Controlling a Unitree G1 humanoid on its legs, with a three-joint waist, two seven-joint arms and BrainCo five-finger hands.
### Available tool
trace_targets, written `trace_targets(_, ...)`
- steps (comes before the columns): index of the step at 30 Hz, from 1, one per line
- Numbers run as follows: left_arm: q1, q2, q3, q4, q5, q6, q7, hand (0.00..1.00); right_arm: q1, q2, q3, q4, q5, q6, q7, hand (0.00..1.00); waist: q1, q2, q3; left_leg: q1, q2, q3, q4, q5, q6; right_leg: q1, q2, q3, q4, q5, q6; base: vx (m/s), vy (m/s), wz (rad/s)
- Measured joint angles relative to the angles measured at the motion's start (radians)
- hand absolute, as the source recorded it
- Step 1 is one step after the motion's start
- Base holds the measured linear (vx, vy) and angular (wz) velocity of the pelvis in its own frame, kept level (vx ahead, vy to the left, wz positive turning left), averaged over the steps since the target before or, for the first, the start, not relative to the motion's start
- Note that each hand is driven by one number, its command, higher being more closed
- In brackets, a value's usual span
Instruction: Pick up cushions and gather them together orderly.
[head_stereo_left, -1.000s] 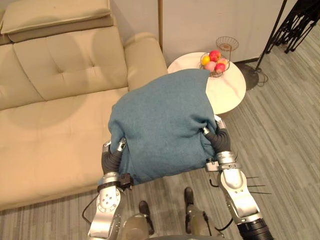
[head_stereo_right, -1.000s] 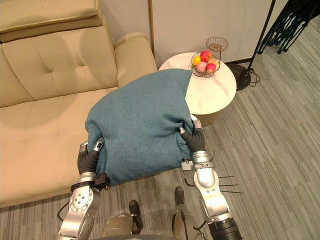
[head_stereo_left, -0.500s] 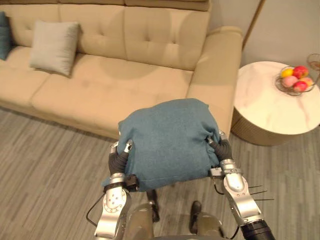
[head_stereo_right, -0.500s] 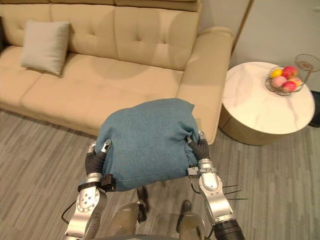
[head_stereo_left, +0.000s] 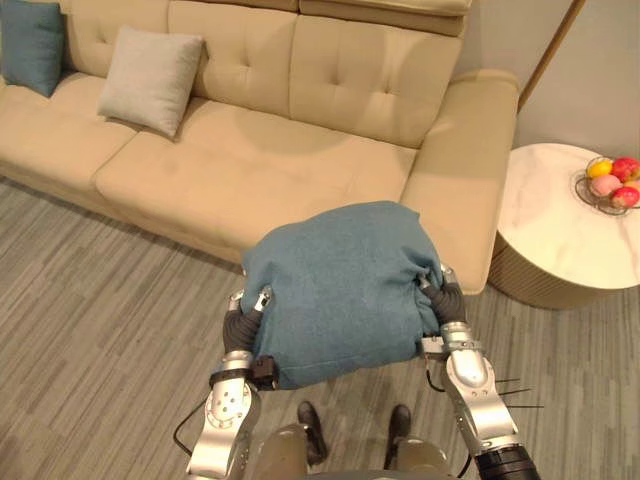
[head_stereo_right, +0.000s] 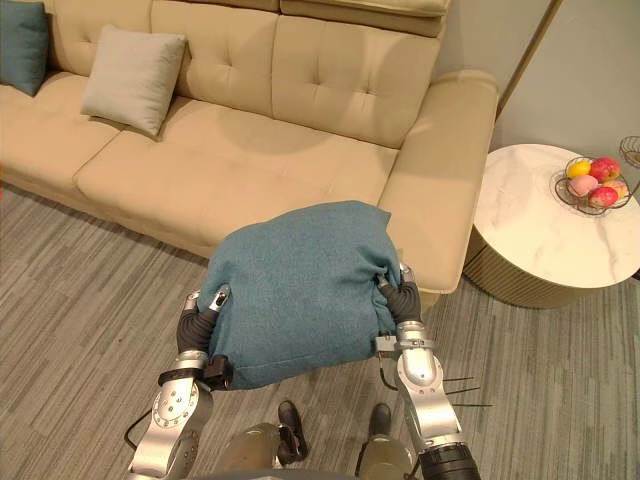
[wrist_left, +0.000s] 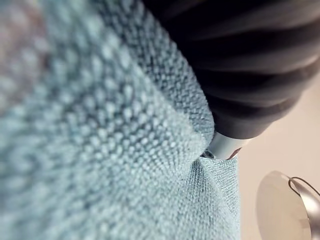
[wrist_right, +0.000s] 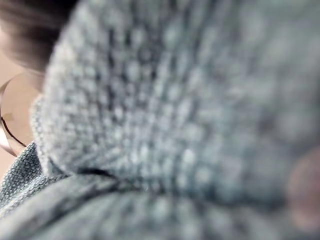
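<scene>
A large teal cushion (head_stereo_left: 340, 285) hangs in front of me above the floor, clamped from both sides between my left hand (head_stereo_left: 240, 322) and my right hand (head_stereo_left: 447, 300). Both hands press into its lower side edges, where the fabric folds over them. The same knit fabric (wrist_left: 100, 150) lies right against the left hand's dark cover, and fabric (wrist_right: 175, 125) presses close in the right wrist view. On the beige sofa (head_stereo_left: 270, 170), a grey cushion (head_stereo_left: 150, 65) leans upright against the backrest. A second teal cushion (head_stereo_left: 30, 45) stands at the far left beside it.
The sofa's right armrest (head_stereo_left: 470, 190) is just beyond the held cushion. A round white side table (head_stereo_left: 560, 220) with a wire fruit basket (head_stereo_left: 610, 185) stands to the right. Grey wood-look floor (head_stereo_left: 90, 320) spreads to the left and in front.
The camera has swung left from the side table toward the sofa, bringing the grey and second teal cushions into view. The held cushion stays clamped between both hands.
</scene>
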Motion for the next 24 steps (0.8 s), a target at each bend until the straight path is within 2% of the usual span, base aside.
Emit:
trace_targets(1,0.001,0.005,0.0,0.0,0.001,0.004,-0.008,1.0,0.016,-0.001,0.0,0.0,0.0,0.0,0.0,1.0,-0.015,-0.01,-0.001,0.006,-0.03,-0.031,0.021,-0.028,0.016,-0.03,-0.04,0.011,0.128,-0.026,-0.008,0.2,0.118,0.6)
trace_targets(2,0.003,0.006,0.0,0.0,0.002,0.007,-0.008,1.0,0.019,0.0,0.0,0.002,0.0,0.0,0.002,1.0,-0.02,-0.011,-0.001,0.018,-0.041,-0.045,0.028,-0.039,0.025,-0.067,-0.055,0.032,0.221,-0.024,-0.012,0.23,0.09,0.63)
trace_targets(3,0.004,0.009,0.001,0.0,0.003,0.014,-0.008,1.0,0.026,0.004,0.0,0.005,0.0,0.0,0.006,1.0,-0.023,-0.014,0.003,0.044,-0.056,-0.065,0.023,-0.048,0.044,-0.146,-0.073,0.089,0.39,-0.01,-0.055,0.26,0.098,0.43)
trace_targets(4,0.005,0.012,0.001,0.0,0.003,0.015,-0.008,1.0,0.031,0.007,0.0,0.009,0.0,0.0,0.01,1.0,-0.029,-0.013,0.003,0.057,-0.056,-0.074,0.023,-0.054,0.052,-0.162,-0.068,0.104,0.429,-0.024,-0.061,0.22,0.049,0.44)
trace_targets(5,0.008,0.02,0.001,0.0,0.003,0.015,-0.008,1.0,0.033,0.012,0.001,0.013,0.001,0.0,0.02,1.0,-0.03,-0.016,0.004,0.081,-0.055,-0.086,0.022,-0.073,0.058,-0.186,-0.048,0.104,0.446,-0.063,-0.049,0.36,0.017,0.34)
trace_targets(7,0.008,0.029,0.002,0.0,0.002,0.015,-0.008,1.0,0.031,0.016,0.001,0.014,0.019,0.0,0.034,1.0,-0.03,-0.016,0.005,0.114,-0.053,-0.1,0.018,-0.1,0.056,-0.227,-0.012,0.08,0.38,-0.079,-0.047,0.36,-0.011,0.25)
trace_targets(8,0.006,0.029,0.001,0.002,0.002,0.015,-0.008,1.0,0.031,0.011,-0.001,0.016,0.023,0.0,0.038,1.0,-0.037,-0.012,0.008,0.145,-0.05,-0.109,0.003,-0.106,0.036,-0.246,0.021,0.062,0.285,-0.071,-0.045,0.39,-0.028,0.27)
trace_targets(9,0.006,0.029,0.0,0.005,0.002,0.015,-0.008,1.0,0.033,0.01,-0.001,0.017,0.031,0.0,0.04,1.0,-0.049,-0.009,0.01,0.186,-0.048,-0.116,-0.023,-0.112,0.014,-0.254,0.056,0.048,0.147,-0.028,-0.043,0.42,-0.043,0.29)
trace_targets(10,0.003,0.029,-0.001,0.008,0.002,0.015,-0.008,1.0,0.035,0.007,-0.001,0.017,0.036,0.0,0.041,1.0,-0.052,-0.01,0.009,0.208,-0.049,-0.119,-0.032,-0.114,0.003,-0.254,0.073,0.039,0.072,0.009,-0.048,0.49,-0.076,0.32)
trace_targets(11,-0.005,0.029,-0.005,0.02,0.003,0.015,-0.01,1.0,0.044,0.001,-0.001,0.016,0.04,0.0,0.041,1.0,-0.056,-0.015,0.006,0.251,-0.054,-0.127,-0.055,-0.127,-0.025,-0.251,0.103,0.021,-0.039,0.086,-0.06,0.55,-0.106,0.45)
trace_targets(12,-0.005,0.029,-0.006,0.032,0.003,0.015,-0.014,1.0,0.066,0.001,-0.004,0.012,0.045,0.0,0.041,1.0,-0.071,-0.03,-0.003,0.296,-0.065,-0.147,-0.061,-0.148,-0.06,-0.246,0.11,0.013,-0.08,0.167,-0.101,0.58,-0.127,0.62)
trace_targets(13,-0.006,0.026,-0.009,0.04,0.004,0.015,-0.018,1.0,0.084,0.001,-0.004,0.006,0.053,0.0,0.041,1.0,-0.082,-0.036,-0.007,0.313,-0.071,-0.167,-0.053,-0.16,-0.08,-0.238,0.106,0.028,-0.07,0.244,-0.142,0.57,-0.165,0.64)
trace_targets(14,-0.012,-0.005,-0.013,0.075,0.012,0.015,-0.029,1.0,0.093,-0.017,-0.013,0.01,0.061,0.001,0.041,1.0,-0.09,0.015,-0.017,0.305,-0.026,-0.179,0.006,-0.171,-0.104,-0.242,0.132,0.007,-0.007,0.243,-0.151,0.56,-0.183,0.34)
trace_targets(15,-0.014,-0.01,-0.013,0.081,0.02,0.015,-0.031,1.0,0.097,-0.017,-0.018,0.007,0.06,0.001,0.042,1.0,-0.085,0.031,-0.023,0.242,0.016,-0.164,0.159,-0.141,-0.153,-0.229,0.157,0.002,-0.004,0.197,-0.169,0.65,-0.21,0.02)
trace_targets(16,-0.016,-0.011,-0.013,0.081,0.02,0.015,-0.032,1.0,0.098,-0.017,-0.021,0.005,0.06,0.003,0.042,1.0,-0.078,0.036,-0.02,0.205,0.044,-0.155,0.258,-0.105,-0.173,-0.21,0.174,0.004,-0.012,0.185,-0.178,0.54,-0.165,-0.26)
trace_targets(17,-0.017,-0.018,-0.013,0.084,0.02,0.016,-0.033,1.0,0.104,-0.017,-0.025,0.002,0.06,0.007,0.042,1.0,-0.068,0.04,-0.017,0.147,0.094,-0.148,0.42,-0.039,-0.175,-0.164,0.201,0.011,-0.033,0.172,-0.187,0.53,-0.16,-0.46)
trace_targets(18,-0.013,-0.027,-0.017,0.09,0.019,0.019,-0.037,1.0,0.125,-0.018,-0.03,-0.014,0.062,0.013,0.039,1.0,-0.046,0.042,-0.016,0.108,0.161,-0.122,0.577,-0.039,-0.171,-0.085,0.237,0.022,-0.074,0.161,-0.197,0.59,-0.154,-0.57)
trace_targets(19,-0.005,-0.036,-0.021,0.084,0.019,0.019,-0.047,1.0,0.165,-0.018,-0.035,-0.096,0.063,0.018,0.037,1.0,-0.044,0.039,-0.017,0.082,0.202,-0.082,0.653,-0.052,-0.147,0.001,0.253,0.038,-0.117,0.151,-0.209,0.57,-0.134,-0.48)
trace_targets(21,-0.001,-0.036,-0.021,0.072,0.019,0.016,-0.053,1.0,0.185,-0.017,-0.038,-0.176,0.063,0.014,0.037,1.0,-0.044,0.036,-0.017,0.048,0.211,-0.042,0.639,-0.076,-0.108,0.042,0.251,0.066,-0.143,0.142,-0.208,0.41,-0.052,-0.43)
trace_targets(22,-0.003,-0.037,-0.02,0.051,0.019,0.013,-0.053,1.0,0.183,-0.017,-0.039,-0.236,0.06,0.001,0.037,1.0,-0.038,0.036,-0.018,0.004,0.214,-0.024,0.563,-0.102,-0.073,0.072,0.25,0.111,-0.17,0.129,-0.198,0.34,0.002,-0.64)
trace_targets(23,-0.003,-0.037,-0.02,0.042,0.019,0.012,-0.053,1.0,0.178,-0.015,-0.041,-0.243,0.06,-0.004,0.037,1.0,-0.034,0.035,-0.019,-0.011,0.213,-0.027,0.514,-0.106,-0.069,0.079,0.25,0.126,-0.176,0.128,-0.197,0.36,0.047,-0.9)
trace_targets(24,-0.008,-0.041,-0.021,0.027,0.02,0.01,-0.054,1.0,0.171,-0.01,-0.05,-0.253,0.06,-0.005,0.037,1.0,-0.024,0.032,-0.018,-0.021,0.195,-0.063,0.371,-0.106,-0.069,0.092,0.248,0.167,-0.178,0.124,-0.189,0.24,0.109,-0.89)
